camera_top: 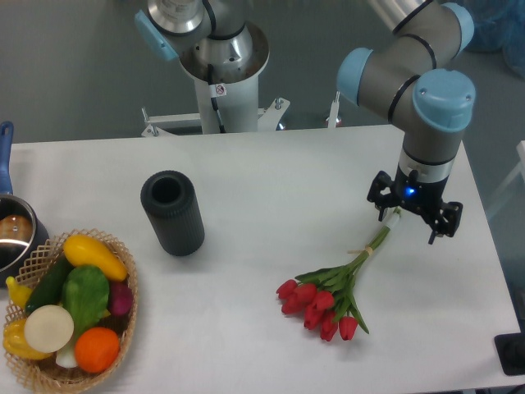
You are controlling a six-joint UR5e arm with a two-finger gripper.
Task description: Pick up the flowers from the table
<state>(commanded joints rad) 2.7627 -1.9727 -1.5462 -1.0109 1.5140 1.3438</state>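
The flowers point(324, 300) lie on the white table point(271, 189) at the front right, a bunch of red tulips with green leaves. Their tied pale green stems point(373, 245) run up and to the right, toward the arm. My gripper point(413, 212) points straight down over the top end of the stems. Its black fingers point(447, 222) are spread wide, one on each side of the stem tips, so it is open. The fingers are well above the stems and do not touch them.
A black ribbed cylinder point(173, 213) stands left of centre. A wicker basket of colourful vegetables point(70, 308) sits at the front left corner, with a pot point(12, 234) behind it. The arm's base point(221, 61) rises behind the table's far edge.
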